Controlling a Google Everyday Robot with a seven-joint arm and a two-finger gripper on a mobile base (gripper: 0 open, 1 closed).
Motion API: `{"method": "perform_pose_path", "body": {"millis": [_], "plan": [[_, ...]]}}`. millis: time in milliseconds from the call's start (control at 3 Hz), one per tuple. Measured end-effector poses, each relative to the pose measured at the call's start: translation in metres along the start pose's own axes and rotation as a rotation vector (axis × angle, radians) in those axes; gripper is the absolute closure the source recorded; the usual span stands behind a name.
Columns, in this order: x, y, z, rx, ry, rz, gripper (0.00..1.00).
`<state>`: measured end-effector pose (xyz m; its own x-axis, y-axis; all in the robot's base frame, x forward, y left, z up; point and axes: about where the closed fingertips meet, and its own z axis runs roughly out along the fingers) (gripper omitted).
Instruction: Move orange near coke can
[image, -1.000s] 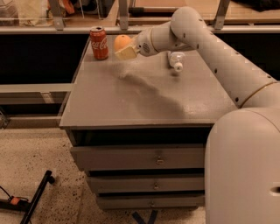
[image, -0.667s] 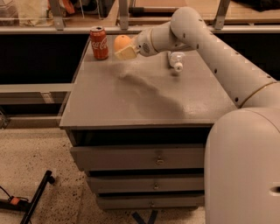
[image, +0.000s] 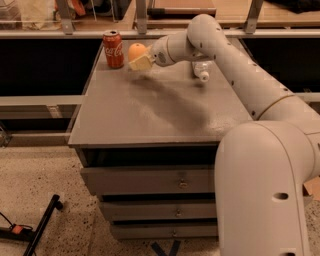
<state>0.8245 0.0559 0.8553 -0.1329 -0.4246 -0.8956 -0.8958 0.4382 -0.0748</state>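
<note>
The red coke can (image: 113, 48) stands upright at the far left corner of the grey cabinet top (image: 150, 110). The orange (image: 136, 51) is just to the right of the can, a small gap apart, near the back edge. My gripper (image: 140, 59) is at the orange, its pale fingers (image: 142, 62) around the fruit's front and right side, holding it. The white arm reaches in from the right across the top.
A clear plastic bottle (image: 200, 70) with a white cap lies on the top behind my arm, at the back right. A shelf rail with metal posts (image: 141, 20) runs behind the cabinet. Drawers (image: 150, 182) sit below the top. A black tool (image: 35, 230) lies on the floor at left.
</note>
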Motion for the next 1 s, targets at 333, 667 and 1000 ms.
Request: {"method": "perform_pose_path", "body": {"millis": [333, 667, 1000], "plan": [[0.005, -0.012, 0.018, 0.007, -0.005, 0.005, 1.0], [0.009, -0.022, 0.033, 0.005, -0.016, 0.004, 1.0], [0.009, -0.021, 0.035, 0.002, -0.017, 0.004, 0.81]]}}
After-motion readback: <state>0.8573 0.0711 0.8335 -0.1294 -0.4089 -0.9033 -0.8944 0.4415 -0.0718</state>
